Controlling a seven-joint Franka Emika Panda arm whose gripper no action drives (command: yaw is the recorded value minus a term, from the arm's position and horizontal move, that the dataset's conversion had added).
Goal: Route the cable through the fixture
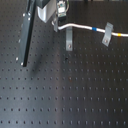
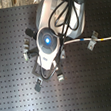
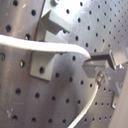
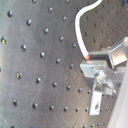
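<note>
Closest to the lens in the first wrist view are the gripper's fingers and the end of the single white cable (image 3: 55,48) that they hold.

Counted in the first exterior view, from the first exterior view's left to its right: one long black bar (image 1: 26,40) leaning near the top left, one gripper (image 1: 61,15) at the top edge, one grey clip (image 1: 69,40) standing under the cable, and a second grey clip (image 1: 106,34) further right. So there are two clips, one bar, one cable (image 1: 82,25) and one arm.

That cable is thin, white and flexible. It carries one short blue band (image 1: 95,28) between the two clips and one small yellow mark (image 1: 120,35) just right of the second clip. It runs from the gripper in a gentle curve over the first clip, across the second one and off the right edge.

Both wrist views show the fingers (image 4: 107,57) closed narrowly on the cable's end (image 4: 87,56), which looks reddish at the tip. From above, in the second exterior view, the arm (image 2: 49,39) hides the gripper.
</note>
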